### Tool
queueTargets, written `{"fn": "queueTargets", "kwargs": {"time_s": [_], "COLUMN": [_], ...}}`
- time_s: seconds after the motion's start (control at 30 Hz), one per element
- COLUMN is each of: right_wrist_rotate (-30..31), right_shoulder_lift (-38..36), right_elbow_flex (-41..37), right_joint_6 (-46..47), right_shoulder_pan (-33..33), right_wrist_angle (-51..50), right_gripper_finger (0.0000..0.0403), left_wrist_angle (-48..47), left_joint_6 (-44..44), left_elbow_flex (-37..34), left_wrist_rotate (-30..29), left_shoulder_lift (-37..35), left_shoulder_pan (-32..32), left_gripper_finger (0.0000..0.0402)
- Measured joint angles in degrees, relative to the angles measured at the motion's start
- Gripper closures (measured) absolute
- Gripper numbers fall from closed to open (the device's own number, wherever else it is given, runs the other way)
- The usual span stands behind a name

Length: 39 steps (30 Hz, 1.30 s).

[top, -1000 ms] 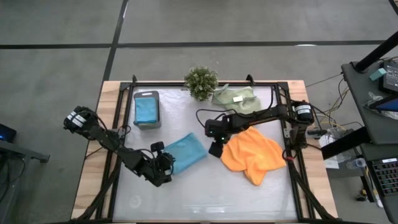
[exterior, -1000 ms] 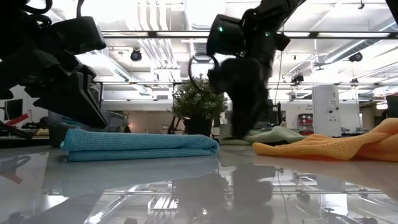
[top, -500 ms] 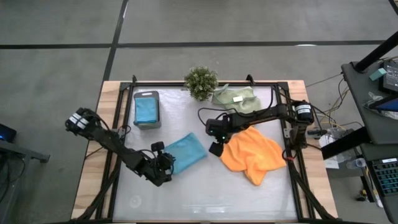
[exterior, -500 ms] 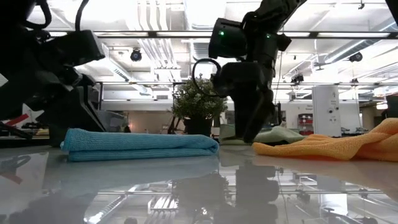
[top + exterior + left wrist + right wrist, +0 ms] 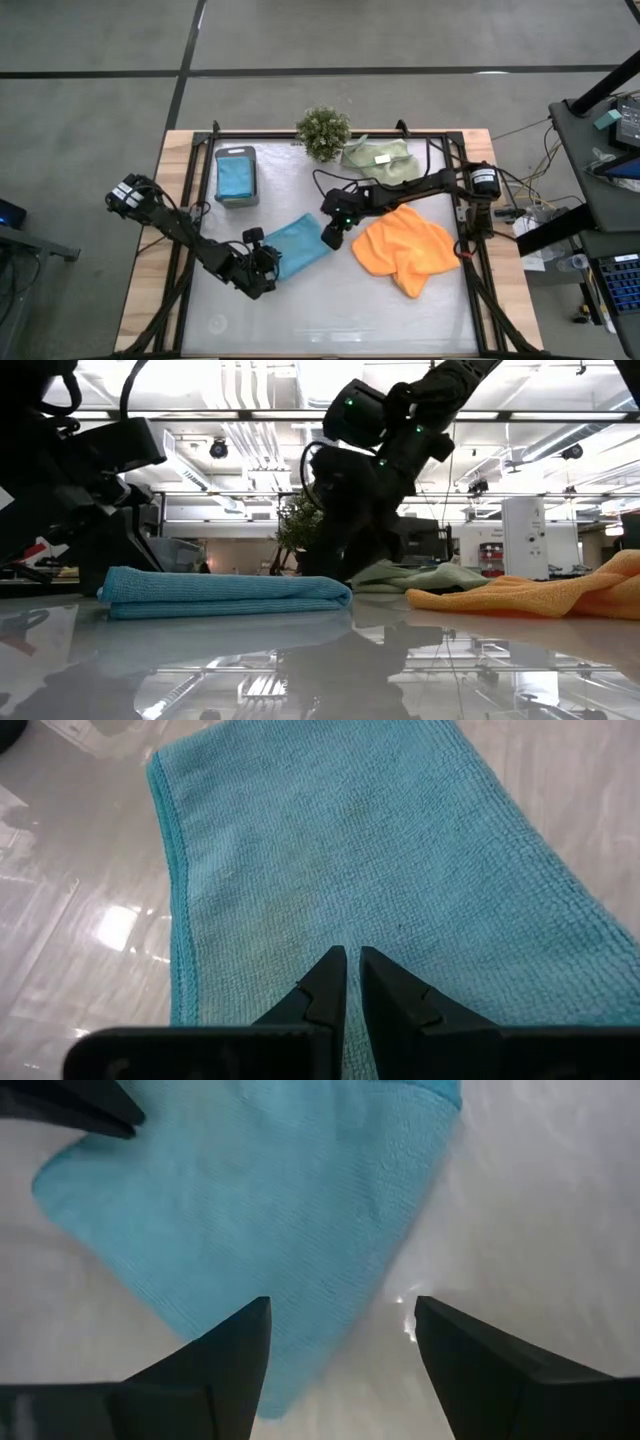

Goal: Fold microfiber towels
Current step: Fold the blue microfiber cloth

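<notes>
A folded teal-blue towel lies flat on the table's middle. My left gripper is shut over the towel's near-left end, tips on its upper face. My right gripper is open at the towel's right end. One of its fingers stands over the cloth and the other over the bare table, neither touching. An orange towel lies crumpled to the right. A sage-green towel with a white tag lies at the far edge. Another teal towel sits folded in the tray. My left gripper has its shut fingertips on the teal towel's upper face, near the near-left end. The fingers slant down from the table's near-left side. The towel lies flat on the table; I cannot tell whether the tips press into it.
A dark grey tray stands at the far left and a small bushy plant at the far edge's middle. A black frame runs along the table's sides. Bare tabletop shows along the near edge.
My right gripper has left the orange towel's left edge. It has gone toward the table's left to the teal towel's right end, tipping from steeply downward to a slant. Both towels have stayed where they were.
</notes>
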Motion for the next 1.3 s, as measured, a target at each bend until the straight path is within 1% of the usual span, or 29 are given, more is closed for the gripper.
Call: {"fn": "queueTargets", "kwargs": {"time_s": [0.2, 0.3, 0.37, 0.57, 0.73, 0.83, 1.03, 1.13, 1.3], "right_wrist_rotate": [-0.69, -3.01, -3.41, -3.48, -3.43, -3.55, -3.33, -3.35, -2.97], "right_shoulder_lift": [2.59, 3.52, 4.01, 4.79, 7.65, 8.52, 7.71, 6.89, 4.43], "right_elbow_flex": [0.00, -0.04, -0.05, -0.02, 0.13, 0.63, 0.52, 0.50, 0.94], "right_joint_6": [0.81, 0.88, 1.38, 0.79, 1.24, 1.59, -0.66, -2.29, -5.96], "right_shoulder_pan": [0.00, 0.00, 0.06, 0.13, 0.81, 0.76, 0.66, 0.63, -0.22], "right_wrist_angle": [2.32, 5.66, 9.01, 11.99, 14.20, 14.06, 13.17, 12.60, 7.24], "right_gripper_finger": [0.0172, 0.0178, 0.0184, 0.0211, 0.0236, 0.0262, 0.0350, 0.0384, 0.0393], "left_wrist_angle": [0.02, -0.40, -0.50, -0.24, 0.00, -0.08, -0.40, -0.42, -0.33], "left_joint_6": [0.44, 0.52, 0.67, 1.46, 1.46, 1.46, 1.85, 3.03, 5.72], "left_elbow_flex": [-0.07, -0.11, -0.13, -0.13, 0.24, 0.24, 0.50, 1.20, 2.17], "left_wrist_rotate": [0.04, 0.00, -0.03, -0.27, -0.34, -0.42, -0.48, -1.19, -1.38], "left_shoulder_lift": [0.00, 0.00, 0.00, 0.00, 0.00, 0.00, -0.07, -0.14, -0.97], "left_shoulder_pan": [0.00, 0.02, 0.12, 0.50, 0.62, 0.66, 0.66, 0.66, 0.66], "left_gripper_finger": [0.0382, 0.0382, 0.0382, 0.0382, 0.0382, 0.0382, 0.0382, 0.0382, 0.0382]}}
